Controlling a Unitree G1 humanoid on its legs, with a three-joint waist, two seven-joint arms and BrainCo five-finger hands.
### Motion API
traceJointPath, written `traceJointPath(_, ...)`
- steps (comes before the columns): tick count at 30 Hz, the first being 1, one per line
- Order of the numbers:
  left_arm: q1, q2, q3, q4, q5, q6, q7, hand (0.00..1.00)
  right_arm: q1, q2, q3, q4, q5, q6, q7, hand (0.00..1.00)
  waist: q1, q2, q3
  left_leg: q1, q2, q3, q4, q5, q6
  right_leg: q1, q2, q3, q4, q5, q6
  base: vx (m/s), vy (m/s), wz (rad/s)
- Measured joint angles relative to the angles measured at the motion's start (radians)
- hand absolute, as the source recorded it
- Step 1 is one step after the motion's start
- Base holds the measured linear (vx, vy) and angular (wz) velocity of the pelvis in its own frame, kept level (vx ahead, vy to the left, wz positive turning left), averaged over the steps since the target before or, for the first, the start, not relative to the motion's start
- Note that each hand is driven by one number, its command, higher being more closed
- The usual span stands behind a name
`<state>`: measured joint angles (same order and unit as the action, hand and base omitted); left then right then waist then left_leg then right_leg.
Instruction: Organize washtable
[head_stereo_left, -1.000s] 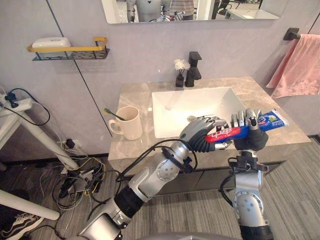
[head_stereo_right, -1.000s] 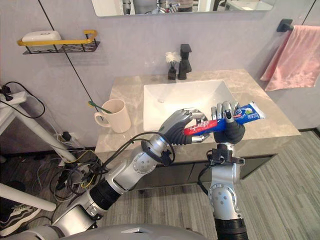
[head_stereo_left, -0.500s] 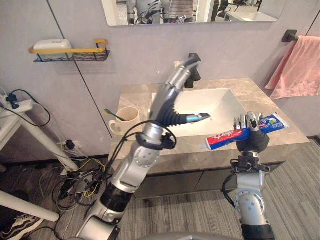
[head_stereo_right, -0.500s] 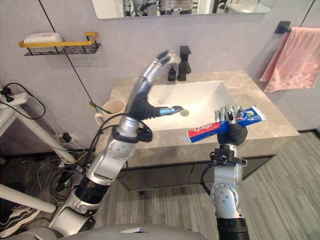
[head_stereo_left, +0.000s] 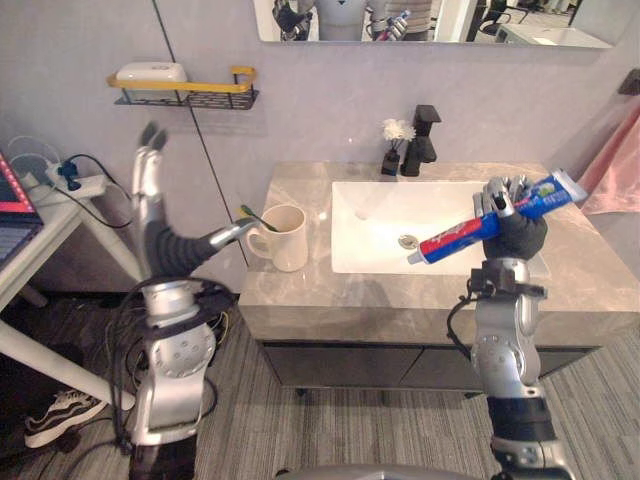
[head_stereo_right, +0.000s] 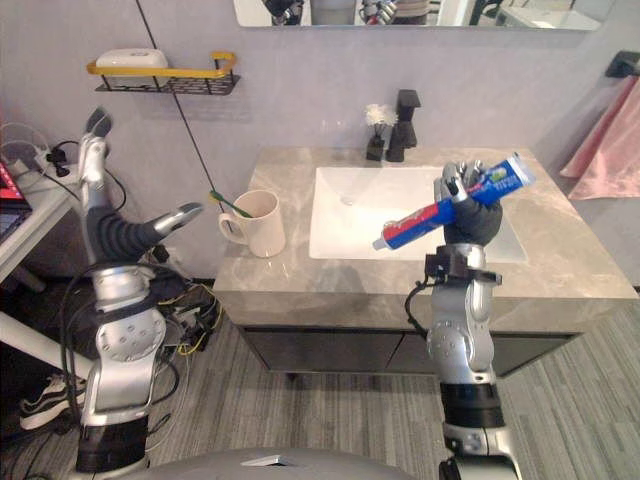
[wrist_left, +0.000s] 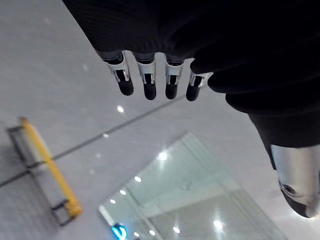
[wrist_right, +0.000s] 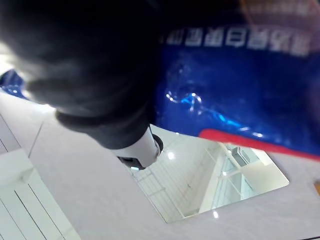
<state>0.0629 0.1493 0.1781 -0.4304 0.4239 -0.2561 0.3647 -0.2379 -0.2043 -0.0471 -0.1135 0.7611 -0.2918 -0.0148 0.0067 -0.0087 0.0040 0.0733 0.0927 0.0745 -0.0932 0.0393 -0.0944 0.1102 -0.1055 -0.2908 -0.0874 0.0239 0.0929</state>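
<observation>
My right hand (head_stereo_left: 517, 228) is raised over the right side of the white basin (head_stereo_left: 372, 240) and is shut on a red and blue toothpaste tube (head_stereo_left: 455, 236), which slants up to the right. In the right wrist view the blue tube (wrist_right: 225, 100) lies against the palm beside the thumb (wrist_right: 139, 146). My left hand (head_stereo_left: 168, 246) is lifted off to the left of the counter, open, with its fingers (wrist_left: 145, 86) straight up and its thumb toward the cream mug (head_stereo_left: 287, 238). A green toothbrush (head_stereo_left: 250, 213) stands in that mug.
A black faucet (head_stereo_left: 421, 138) and a small vase of white flowers (head_stereo_left: 392, 152) stand behind the basin on the marble counter (head_stereo_left: 420, 300). A wire wall shelf (head_stereo_left: 190, 95) with a yellow rail holds a white soap. A pink towel (head_stereo_left: 612, 170) hangs at the right. A white table (head_stereo_left: 40, 225) stands at the left.
My left hand has let go of the tube's end and swung up and far to the left, past the mug. The right hand keeps the tube and holds it higher. The camera has shifted.
</observation>
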Motion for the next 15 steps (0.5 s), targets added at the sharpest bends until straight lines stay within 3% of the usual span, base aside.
traceJointPath(7,0.133,-0.090,0.081,0.267,-0.262,0.018,-0.012,0.00,-0.208,-0.065,0.015,0.158,-0.048,0.044,-0.052,1.00,0.048,-0.021,0.018,-0.023,-0.010,-0.030,-0.001,0.008,0.004,-0.003,-0.009,-0.037,0.001,-0.005,0.006,0.01,0.010,0.18)
traceJointPath(11,0.178,-0.119,0.075,0.472,-0.307,0.044,-0.054,0.00,-0.344,-0.122,0.068,0.214,-0.087,0.063,-0.062,1.00,0.059,-0.021,0.019,-0.033,-0.018,-0.039,-0.001,0.009,0.005,-0.006,-0.018,-0.050,0.000,-0.008,0.011,0.03,0.006,0.09)
traceJointPath(15,0.173,-0.106,0.038,0.722,-0.333,0.077,-0.094,0.00,-0.502,-0.174,0.169,0.291,-0.167,0.075,-0.065,1.00,0.068,-0.039,0.034,-0.044,-0.016,-0.045,0.000,0.009,0.005,-0.012,-0.016,-0.051,-0.001,-0.008,0.011,0.02,0.000,0.04)
